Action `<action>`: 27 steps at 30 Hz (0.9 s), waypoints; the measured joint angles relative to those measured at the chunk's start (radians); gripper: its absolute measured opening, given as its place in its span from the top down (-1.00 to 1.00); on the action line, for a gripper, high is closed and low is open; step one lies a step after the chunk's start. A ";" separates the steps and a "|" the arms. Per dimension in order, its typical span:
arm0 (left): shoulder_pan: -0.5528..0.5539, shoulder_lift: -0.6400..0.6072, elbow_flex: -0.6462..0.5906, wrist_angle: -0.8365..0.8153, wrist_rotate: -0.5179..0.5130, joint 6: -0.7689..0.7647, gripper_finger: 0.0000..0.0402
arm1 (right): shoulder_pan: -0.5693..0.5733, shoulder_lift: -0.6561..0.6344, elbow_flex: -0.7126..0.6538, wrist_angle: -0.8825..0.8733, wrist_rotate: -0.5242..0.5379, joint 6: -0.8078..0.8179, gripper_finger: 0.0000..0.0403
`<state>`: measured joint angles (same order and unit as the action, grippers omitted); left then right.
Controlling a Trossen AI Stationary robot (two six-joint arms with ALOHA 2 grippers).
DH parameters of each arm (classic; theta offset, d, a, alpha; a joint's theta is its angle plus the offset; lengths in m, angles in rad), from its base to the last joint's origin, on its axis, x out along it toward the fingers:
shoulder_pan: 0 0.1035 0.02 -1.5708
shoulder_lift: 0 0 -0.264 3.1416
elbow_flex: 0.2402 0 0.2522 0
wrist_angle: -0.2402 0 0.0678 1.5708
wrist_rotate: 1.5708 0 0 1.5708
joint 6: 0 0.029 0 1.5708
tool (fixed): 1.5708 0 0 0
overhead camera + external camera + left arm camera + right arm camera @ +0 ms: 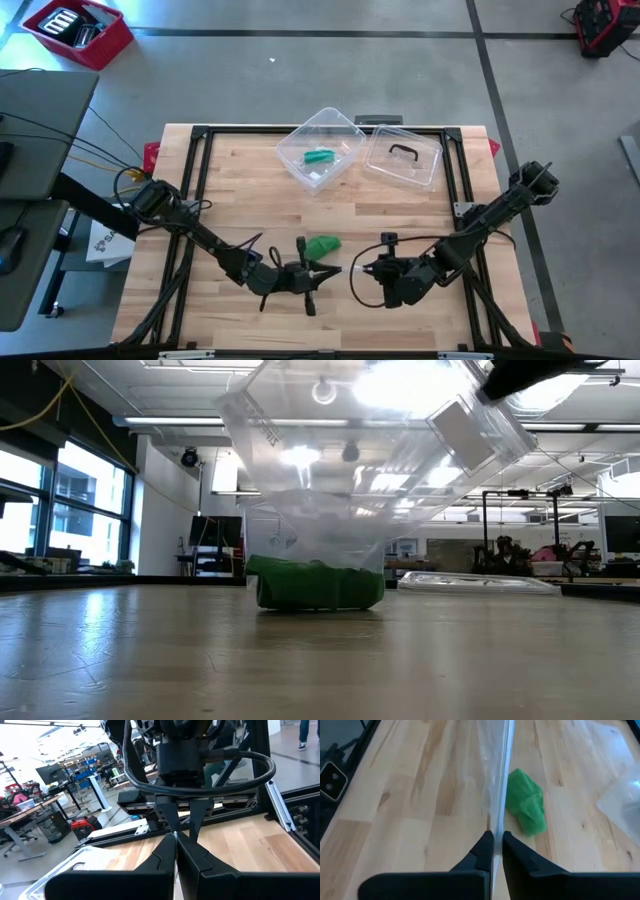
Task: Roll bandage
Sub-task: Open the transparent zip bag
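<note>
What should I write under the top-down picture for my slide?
Both grippers, left gripper and right gripper, are close together near a green bandage on the wooden table.

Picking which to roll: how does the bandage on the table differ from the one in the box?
The table bandage lies bare on the wood, a loose crumpled heap; the box bandage sits inside the clear box, smaller and more compact. Both are green.

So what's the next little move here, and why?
Probably the right pincer should keep hold of the clear plastic bag it has pinched and move right, away from the left one. The crumpled green bandage lies loose beside it, unrolled and untouched. The left pincer, shut too, sits a little way from the right, so neither is free for the bandage.
</note>
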<state>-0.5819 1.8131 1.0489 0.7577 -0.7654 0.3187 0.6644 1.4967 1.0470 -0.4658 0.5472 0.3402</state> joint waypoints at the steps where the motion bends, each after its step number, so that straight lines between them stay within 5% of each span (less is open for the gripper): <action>1: -0.002 0.000 0.000 -0.004 -0.006 0.000 1.00 | 0.003 0.000 0.000 -0.013 -0.002 0.010 0.92; 19: -0.006 0.000 0.000 -0.010 -0.013 -0.010 1.00 | 0.015 -0.009 -0.001 -0.080 -0.056 0.068 0.88; 27: -0.006 0.000 0.000 -0.036 -0.006 -0.043 1.00 | -0.055 -0.148 -0.002 -0.067 -0.130 0.044 0.30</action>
<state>-0.5877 1.8126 1.0492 0.7219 -0.7715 0.2756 0.6092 1.3487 1.0451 -0.5327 0.4172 0.3846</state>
